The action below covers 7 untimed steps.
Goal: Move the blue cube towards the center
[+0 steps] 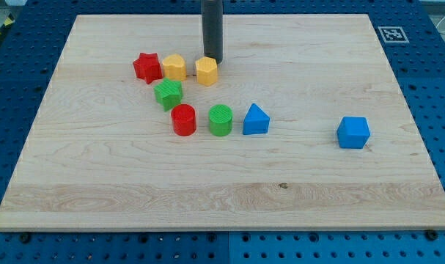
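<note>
The blue cube point(352, 133) sits alone on the wooden board point(295, 191), toward the view's right, a little below mid-height. My tip point(212, 59) stands near the view's top, left of centre, just above a yellow hexagonal block point(206, 71) and touching or almost touching it. The tip is far to the left of the blue cube.
A cluster lies left of centre: a red star block point(146, 67), a second yellow block point(174, 67), a green star block point(168, 94), a red cylinder point(183, 119), a green cylinder point(221, 119) and a blue triangular block point(255, 119). A marker tag point(393, 34) sits at the board's top right corner.
</note>
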### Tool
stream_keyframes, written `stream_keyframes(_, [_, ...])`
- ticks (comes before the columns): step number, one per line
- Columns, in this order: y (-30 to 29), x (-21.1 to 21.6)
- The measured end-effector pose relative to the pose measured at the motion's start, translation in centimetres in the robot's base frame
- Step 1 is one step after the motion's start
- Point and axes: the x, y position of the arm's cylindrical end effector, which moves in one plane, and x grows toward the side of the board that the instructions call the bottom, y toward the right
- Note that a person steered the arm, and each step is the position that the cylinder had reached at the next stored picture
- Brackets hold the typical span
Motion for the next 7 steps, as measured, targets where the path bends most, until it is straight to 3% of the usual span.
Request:
stream_keyframes(2, [1.6, -4.5])
stream_keyframes(3, [1.7, -4.5])
stream_keyframes(4, [5.4, -4.0])
stream_keyframes(7, [27.8, 7.6])
